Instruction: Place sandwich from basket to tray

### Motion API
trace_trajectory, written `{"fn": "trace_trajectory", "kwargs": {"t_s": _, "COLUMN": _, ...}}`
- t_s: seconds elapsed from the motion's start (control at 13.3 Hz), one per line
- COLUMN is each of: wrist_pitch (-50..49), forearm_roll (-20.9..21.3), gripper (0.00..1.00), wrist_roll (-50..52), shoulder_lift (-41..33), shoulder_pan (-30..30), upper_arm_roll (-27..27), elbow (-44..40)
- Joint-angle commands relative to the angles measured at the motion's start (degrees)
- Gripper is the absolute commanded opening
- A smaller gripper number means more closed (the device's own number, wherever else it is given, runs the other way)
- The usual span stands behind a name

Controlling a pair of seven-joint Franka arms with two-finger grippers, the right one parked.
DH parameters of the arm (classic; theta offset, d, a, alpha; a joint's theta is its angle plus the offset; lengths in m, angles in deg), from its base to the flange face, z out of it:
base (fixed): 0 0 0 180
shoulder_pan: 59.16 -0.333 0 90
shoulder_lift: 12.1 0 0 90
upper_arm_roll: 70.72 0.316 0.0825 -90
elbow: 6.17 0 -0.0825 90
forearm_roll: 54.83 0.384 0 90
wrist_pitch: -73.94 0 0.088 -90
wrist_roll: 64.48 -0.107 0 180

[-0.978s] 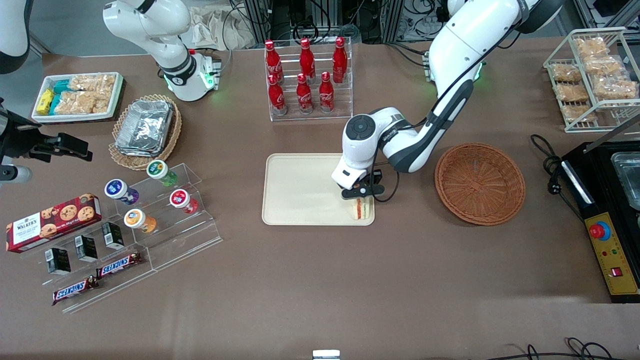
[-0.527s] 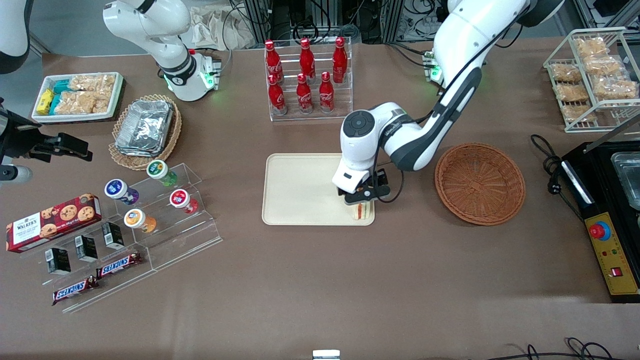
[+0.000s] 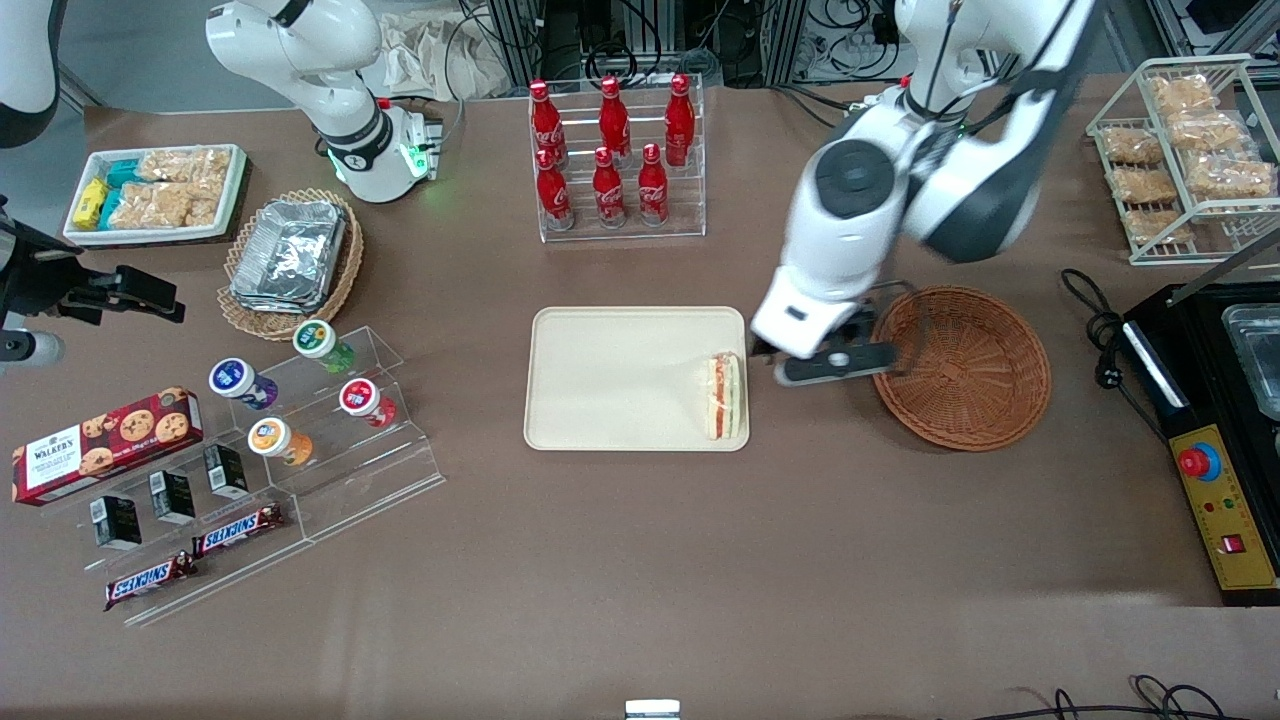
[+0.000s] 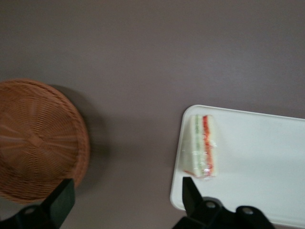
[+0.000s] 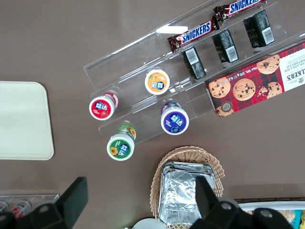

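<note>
The sandwich (image 3: 724, 396) lies on the tray (image 3: 610, 380), at the edge nearest the basket (image 3: 960, 365). The end effector (image 3: 832, 364) hangs above the worktop (image 3: 700, 560) between tray and basket, its fingers (image 4: 61, 200) spread wide, holding nothing
</note>
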Motion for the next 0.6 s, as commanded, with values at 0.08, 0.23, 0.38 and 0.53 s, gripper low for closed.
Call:
{"fn": "trace_trajectory", "kwargs": {"t_s": 0.08, "wrist_pitch": -6.12, "forearm_roll": -5.18, "gripper": 1.00, "wrist_roll": -17.39, "shoulder_lift": -7.55, "shoulder_pan": 2.61, "upper_arm_roll": 11.59, "elbow": 1.56}}
{"fn": "trace_trajectory", "kwargs": {"t_s": 0.23, "wrist_pitch": -8.32, "forearm_roll": -6.49, "gripper": 1.00, "wrist_roll": -28.79, "shoulder_lift": -9.49, "shoulder_pan": 3.15, "upper_arm_roll": 17.14, "elbow": 1.73}}
{"fn": "trace_trajectory", "kwargs": {"t_s": 0.38, "wrist_pitch": -8.25, "forearm_roll": -7.21, "gripper": 1.00, "wrist_roll": -38.57, "shoulder_lift": -10.46, "shoulder_pan": 3.06, "upper_arm_roll": 21.88, "elbow": 2.52}}
{"fn": "trace_trajectory", "kwargs": {"t_s": 0.53, "wrist_pitch": -8.33, "forearm_roll": -7.21, "gripper": 1.00, "wrist_roll": -43.69, "shoulder_lift": -10.38, "shoulder_pan": 3.06, "upper_arm_roll": 26.19, "elbow": 2.09}}
